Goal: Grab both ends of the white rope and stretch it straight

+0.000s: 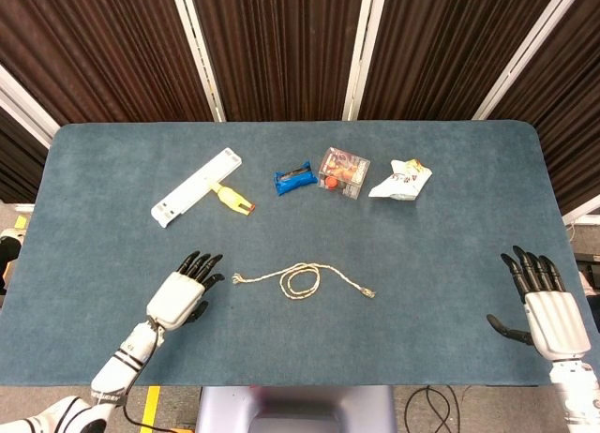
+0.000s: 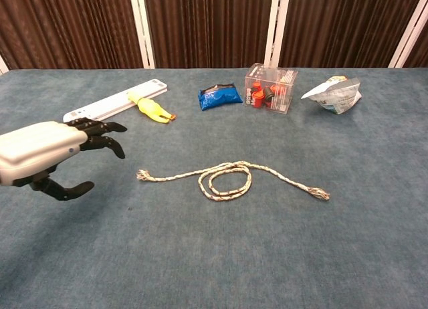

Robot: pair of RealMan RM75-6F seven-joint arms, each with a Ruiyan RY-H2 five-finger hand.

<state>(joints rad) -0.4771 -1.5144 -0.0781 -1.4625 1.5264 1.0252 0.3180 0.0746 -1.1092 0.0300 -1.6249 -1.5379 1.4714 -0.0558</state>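
Note:
The white rope (image 1: 302, 280) (image 2: 229, 178) lies on the blue table with a double loop in its middle. One frayed end (image 1: 238, 279) (image 2: 142, 176) points left and the other end (image 1: 368, 291) (image 2: 321, 194) points right. My left hand (image 1: 184, 291) (image 2: 47, 155) hovers open just left of the rope's left end, its fingers spread toward it without touching. Far out at the table's right front edge, my right hand (image 1: 545, 303) is open and holds nothing; the chest view does not show it.
Along the back of the table lie a white flat bar (image 1: 197, 186) (image 2: 114, 105), a yellow toy (image 1: 232, 199) (image 2: 151, 109), a blue packet (image 1: 294, 179) (image 2: 219, 97), a clear box with orange pieces (image 1: 343, 172) (image 2: 270, 89) and a crumpled white bag (image 1: 400, 180) (image 2: 334, 95).

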